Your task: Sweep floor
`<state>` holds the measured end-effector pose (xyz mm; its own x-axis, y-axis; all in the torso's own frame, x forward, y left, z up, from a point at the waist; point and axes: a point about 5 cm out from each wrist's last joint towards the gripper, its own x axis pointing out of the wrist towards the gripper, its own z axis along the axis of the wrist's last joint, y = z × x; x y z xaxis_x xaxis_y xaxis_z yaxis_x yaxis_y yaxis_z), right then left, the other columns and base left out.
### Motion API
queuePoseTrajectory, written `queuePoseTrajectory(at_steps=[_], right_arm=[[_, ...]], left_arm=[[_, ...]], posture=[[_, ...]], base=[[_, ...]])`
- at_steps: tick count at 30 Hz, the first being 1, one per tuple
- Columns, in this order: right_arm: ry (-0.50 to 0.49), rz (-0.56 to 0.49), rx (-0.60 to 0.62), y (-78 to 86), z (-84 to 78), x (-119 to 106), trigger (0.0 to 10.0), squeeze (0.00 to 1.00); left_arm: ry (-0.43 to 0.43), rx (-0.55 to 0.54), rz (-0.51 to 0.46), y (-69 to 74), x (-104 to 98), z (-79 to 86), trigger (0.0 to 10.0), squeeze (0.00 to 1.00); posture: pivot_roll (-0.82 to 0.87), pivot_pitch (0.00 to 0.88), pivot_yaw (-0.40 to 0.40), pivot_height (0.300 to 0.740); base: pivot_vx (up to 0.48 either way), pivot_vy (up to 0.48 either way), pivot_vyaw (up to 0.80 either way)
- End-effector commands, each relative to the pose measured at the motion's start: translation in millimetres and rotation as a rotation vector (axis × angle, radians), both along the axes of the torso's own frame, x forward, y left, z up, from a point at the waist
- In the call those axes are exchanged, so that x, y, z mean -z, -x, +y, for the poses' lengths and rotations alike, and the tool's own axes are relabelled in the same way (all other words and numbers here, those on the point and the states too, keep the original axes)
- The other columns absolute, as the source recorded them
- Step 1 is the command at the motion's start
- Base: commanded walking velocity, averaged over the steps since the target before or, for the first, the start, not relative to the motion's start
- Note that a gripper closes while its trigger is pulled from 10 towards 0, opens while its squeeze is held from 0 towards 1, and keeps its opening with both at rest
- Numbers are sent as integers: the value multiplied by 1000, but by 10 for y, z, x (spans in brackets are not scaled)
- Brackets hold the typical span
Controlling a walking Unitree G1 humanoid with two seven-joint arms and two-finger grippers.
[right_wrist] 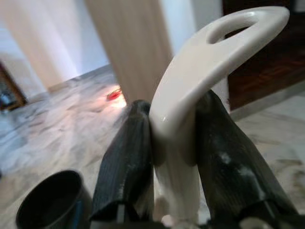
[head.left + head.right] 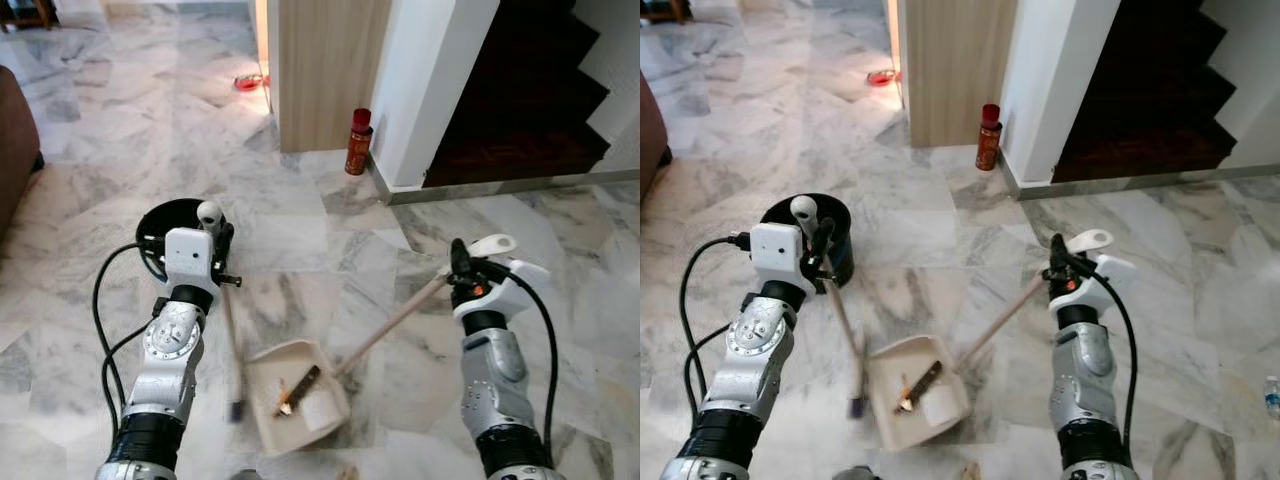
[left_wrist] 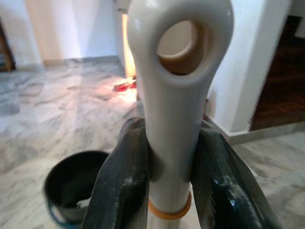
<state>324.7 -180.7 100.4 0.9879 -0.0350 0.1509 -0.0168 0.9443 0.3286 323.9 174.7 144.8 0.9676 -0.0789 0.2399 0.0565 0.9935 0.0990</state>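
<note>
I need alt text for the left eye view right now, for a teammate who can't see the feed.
The left tool grips a broom handle and the right tool grips a long-handled cream dustpan on the marble floor, with a brown scrap lying in the pan. A black bucket stands behind the left arm; a red can stands by the wall.

Cream plastic dustpan (image 2: 300, 398): on the marble floor (image 2: 120, 150), between the two arms.
Brown stick-like scrap (image 2: 300, 388): in the dustpan.
Cream-handled broom (image 2: 232, 350): just left of the dustpan.
Black round bucket (image 2: 830, 240): behind the broom.
Red cylindrical can (image 2: 358, 142): far back, between wooden panel (image 2: 325, 70) and white wall (image 2: 430, 80).
</note>
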Motion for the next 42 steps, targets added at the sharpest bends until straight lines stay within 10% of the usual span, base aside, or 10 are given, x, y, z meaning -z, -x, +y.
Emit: queuePoseTrajectory(at_steps=[1, 42], right_arm=[[-32, -47, 19, -19, -38, -94, 10000, 0], [-29, -53, 14, -33, -49, -126, 10000, 0]], left_arm=[[-12, 16, -31, -6, -71, -52, 10000, 0], [-12, 4, -37, -7, -78, -47, 10000, 0]], posture=[[187, 114, -74, 740], [192, 115, -85, 740]], base=[[0, 315, 0], [0, 267, 0]])
